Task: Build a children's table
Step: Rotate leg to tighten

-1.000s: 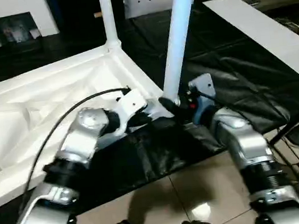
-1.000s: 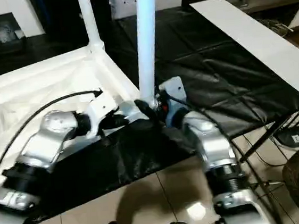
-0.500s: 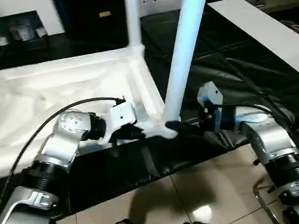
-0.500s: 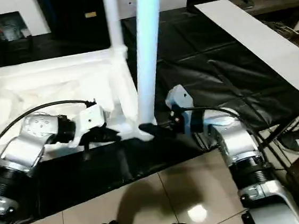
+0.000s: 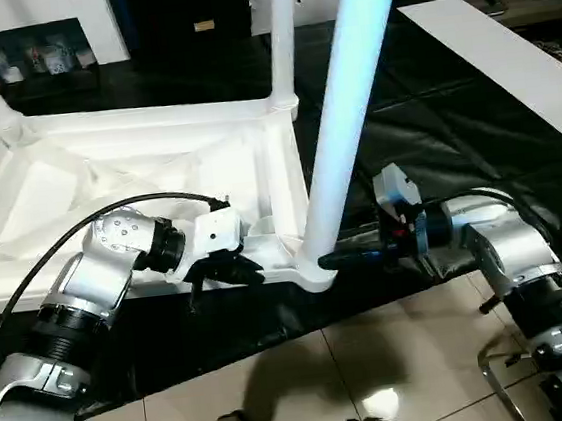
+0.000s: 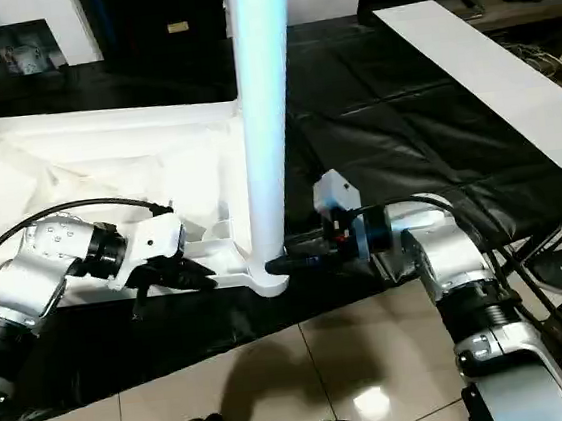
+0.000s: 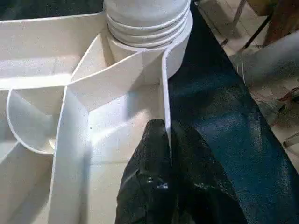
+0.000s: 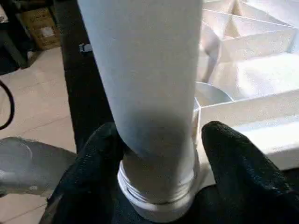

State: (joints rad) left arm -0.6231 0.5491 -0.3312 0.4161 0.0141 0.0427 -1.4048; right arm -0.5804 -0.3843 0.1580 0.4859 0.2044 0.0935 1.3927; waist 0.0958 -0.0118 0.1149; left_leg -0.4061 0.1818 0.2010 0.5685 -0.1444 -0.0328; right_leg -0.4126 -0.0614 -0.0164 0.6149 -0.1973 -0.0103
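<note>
Left fingers (image 7: 161,154) pinching the tabletop's rim wall (image 7: 164,98) beside the corner socket (image 5: 315,267). Right fingers (image 8: 233,158) straddling the leg (image 8: 145,70) base at that socket.

The near leg (image 5: 346,113) runs out past the top edge, as do the two far legs (image 5: 280,30). The right fingertips (image 5: 329,261) show on either side of its base.

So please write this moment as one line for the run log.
left tool: shut on table top rim | right tool: around near leg base | leg upright in corner socket
</note>
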